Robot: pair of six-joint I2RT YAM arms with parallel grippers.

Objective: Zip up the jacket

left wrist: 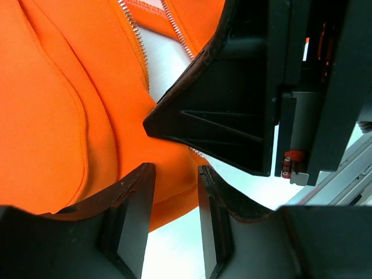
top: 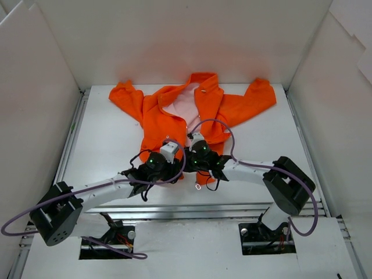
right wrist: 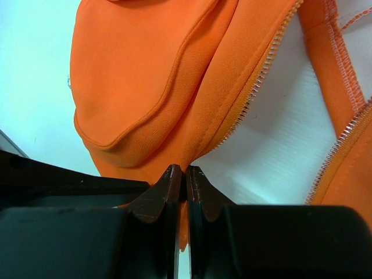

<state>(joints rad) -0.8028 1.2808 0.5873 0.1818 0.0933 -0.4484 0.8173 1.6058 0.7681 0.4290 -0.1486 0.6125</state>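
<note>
The orange jacket (top: pixel 174 116) lies open at the back middle of the table, pink lining (top: pixel 185 107) showing and sleeves spread. Both grippers are at its bottom hem. My left gripper (left wrist: pixel 175 171) is open, with the hem of the left front panel (left wrist: pixel 70 116) between its fingers (left wrist: pixel 136 203). My right gripper (right wrist: pixel 186 170) is shut on the lower edge of the same front panel (right wrist: pixel 151 81), next to its zipper teeth (right wrist: pixel 256 87). The second row of teeth (right wrist: pixel 343 139) lies apart from it. In the top view the left gripper (top: pixel 176 164) and right gripper (top: pixel 195 164) are side by side.
White walls (top: pixel 35 116) enclose the table on three sides. The right gripper's black body (left wrist: pixel 244 99) hangs close above the left fingers. Purple cables (top: pixel 221 125) loop over the jacket's lower part. Metal rails (top: pixel 192 210) run along the near edge.
</note>
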